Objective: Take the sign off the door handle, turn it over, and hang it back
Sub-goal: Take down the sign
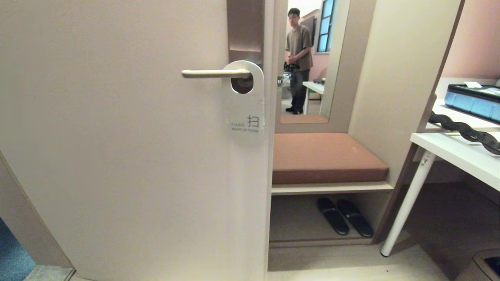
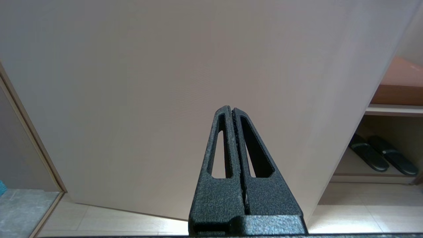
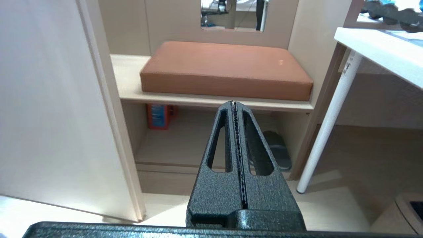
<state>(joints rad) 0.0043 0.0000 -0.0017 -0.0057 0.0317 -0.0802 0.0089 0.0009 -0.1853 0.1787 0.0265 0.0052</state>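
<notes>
The sign [image 1: 245, 105] hangs by its round hole on the door handle [image 1: 215, 73], white face outward, with a Chinese character and small text near its lower end. The handle is a pale lever pointing left from a brown plate [image 1: 245, 27] near the door's right edge. Neither arm shows in the head view. My left gripper [image 2: 230, 108] is shut and empty, low down, pointing at the bare door face. My right gripper [image 3: 234, 102] is shut and empty, low down, pointing at the bench beside the door's edge.
Right of the door [image 1: 117, 156] stands a bench with a brown cushion [image 1: 324, 156]. Black slippers [image 1: 343, 216] lie below it, and a mirror [image 1: 312, 58] above it shows a person. A white table [image 1: 457, 154] with a slanted leg [image 1: 406, 203] stands at the right.
</notes>
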